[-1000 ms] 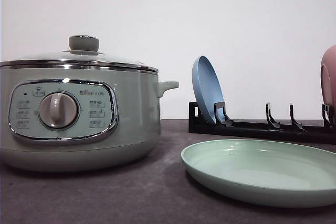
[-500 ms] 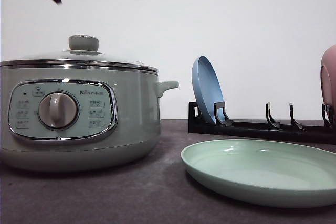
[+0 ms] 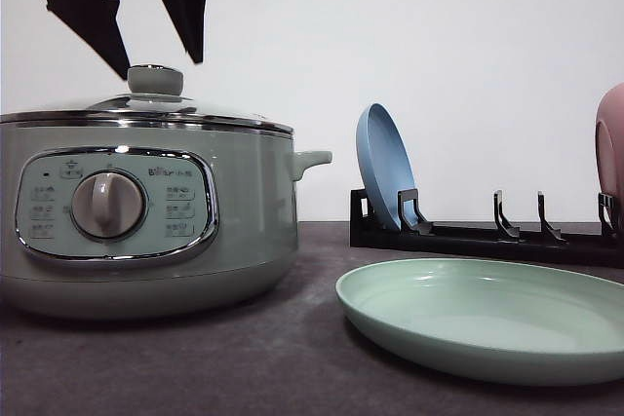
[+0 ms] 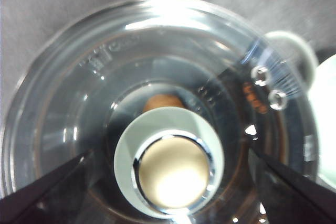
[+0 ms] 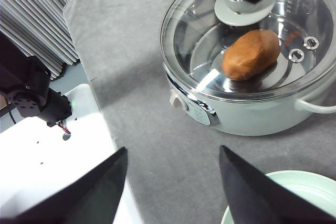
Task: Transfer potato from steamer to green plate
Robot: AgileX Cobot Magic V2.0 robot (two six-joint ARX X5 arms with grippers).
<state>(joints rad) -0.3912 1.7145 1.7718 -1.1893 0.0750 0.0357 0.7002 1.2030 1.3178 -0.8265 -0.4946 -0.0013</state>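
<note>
Hovering above the steamer (image 3: 146, 211) lid's knob (image 3: 155, 80), left pincer (image 3: 156, 46) spread wide (potato (image 5: 251, 54) inside), right pincer (image 5: 173, 187) likewise parted.

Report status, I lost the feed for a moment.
Left gripper open above lid knob. Right gripper open, idle. Potato inside steamer; glass lid on.

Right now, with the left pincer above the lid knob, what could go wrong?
1. The open left pincer straddles the grey-green lid knob; an off-centre close could slip off.
2. The orange-brown potato sits under the glass lid; a tilted lift could drop the lid onto it.
3. The pale green plate lies close by, so a swung lid might hit it.
</note>
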